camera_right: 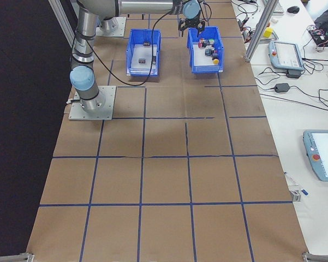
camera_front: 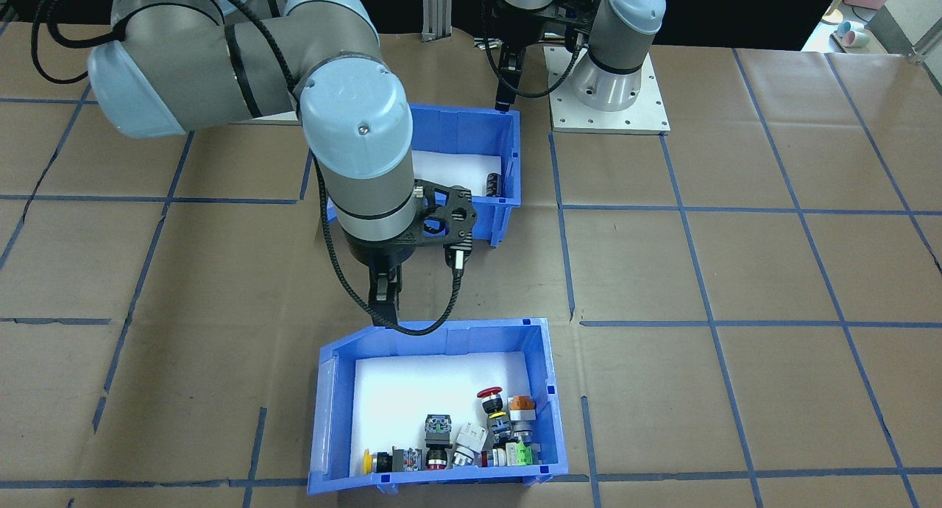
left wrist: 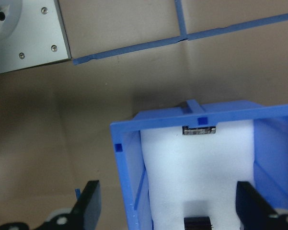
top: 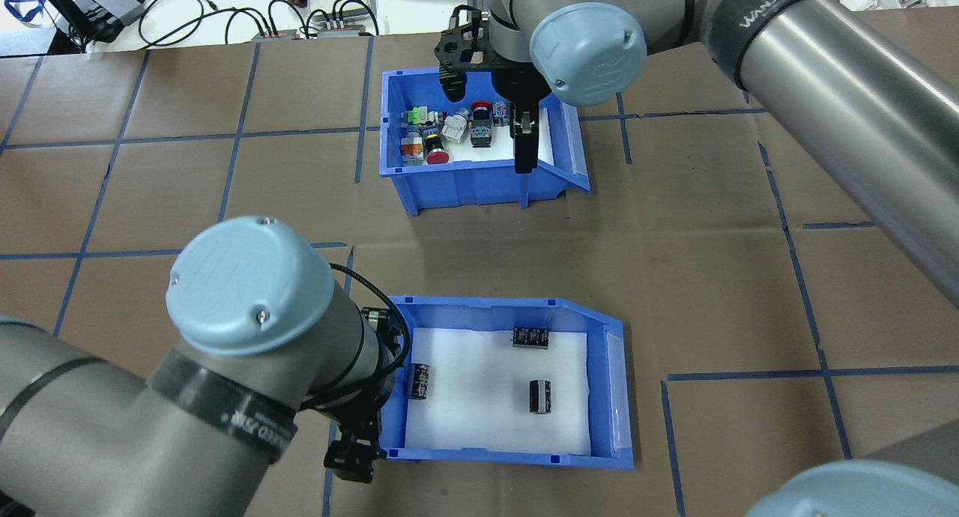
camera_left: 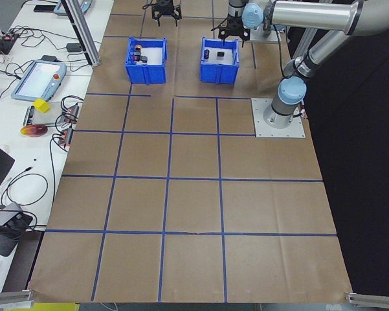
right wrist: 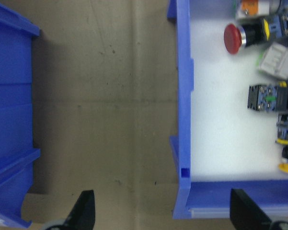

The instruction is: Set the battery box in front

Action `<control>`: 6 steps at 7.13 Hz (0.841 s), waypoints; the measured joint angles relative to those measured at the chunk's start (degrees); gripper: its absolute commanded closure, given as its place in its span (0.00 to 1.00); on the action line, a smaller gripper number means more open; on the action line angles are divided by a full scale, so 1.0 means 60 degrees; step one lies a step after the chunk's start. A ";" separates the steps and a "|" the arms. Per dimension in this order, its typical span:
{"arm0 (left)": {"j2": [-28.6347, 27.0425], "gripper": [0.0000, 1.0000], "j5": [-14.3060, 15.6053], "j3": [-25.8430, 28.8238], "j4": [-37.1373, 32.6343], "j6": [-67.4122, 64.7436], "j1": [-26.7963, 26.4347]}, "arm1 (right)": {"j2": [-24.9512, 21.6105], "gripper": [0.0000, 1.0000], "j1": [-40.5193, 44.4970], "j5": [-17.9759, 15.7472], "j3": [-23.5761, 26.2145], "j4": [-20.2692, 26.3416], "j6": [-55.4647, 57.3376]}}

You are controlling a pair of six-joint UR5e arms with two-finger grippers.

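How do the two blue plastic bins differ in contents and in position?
The battery box holds three dark cylindrical cells lying apart on its white foam; the blue plastic bin of switches holds many colourful push-buttons clustered together. The battery box sits nearer the robot, the switch bin farther out. Both are the same blue, sloped-ended shape with white liners.

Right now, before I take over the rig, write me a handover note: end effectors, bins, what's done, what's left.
Left end effector: open, still moving well above the battery box, not closed on it.
Right end effector: open, still moving well above the wall of the button bin.
Battery box sits on the robot's side of the table with three cells on white foam; button bin sits farther out, toward the operators.
Done: nothing yet, both arms still moving high above the bins.
Left: grip and bring the battery box to the front.
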 measured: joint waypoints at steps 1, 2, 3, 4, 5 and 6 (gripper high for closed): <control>0.0283 0.02 -0.0300 -0.0548 0.0489 -0.0688 -0.0356 | 0.0145 0.00 0.0348 -0.0023 -0.0006 -0.0388 -0.0197; 0.0381 0.02 -0.0441 -0.0922 0.1096 -0.1297 -0.0724 | 0.0342 0.00 0.0563 -0.0058 -0.0008 -0.0794 -0.0245; 0.0341 0.02 -0.0490 -0.1160 0.1661 -0.1822 -0.1067 | 0.0539 0.00 0.0655 -0.0062 -0.0007 -0.1055 -0.0235; 0.0094 0.02 -0.0485 -0.1390 0.2033 -0.2093 -0.1323 | 0.0776 0.00 0.0691 -0.0039 -0.0002 -0.1251 -0.0212; -0.0335 0.02 -0.0452 -0.1573 0.2473 -0.2200 -0.1485 | 0.1057 0.00 0.0704 -0.0022 0.0002 -0.1464 -0.0197; -0.0882 0.02 -0.0367 -0.1665 0.2958 -0.2234 -0.1592 | 0.1359 0.00 0.0711 -0.0015 0.0004 -0.1660 -0.0191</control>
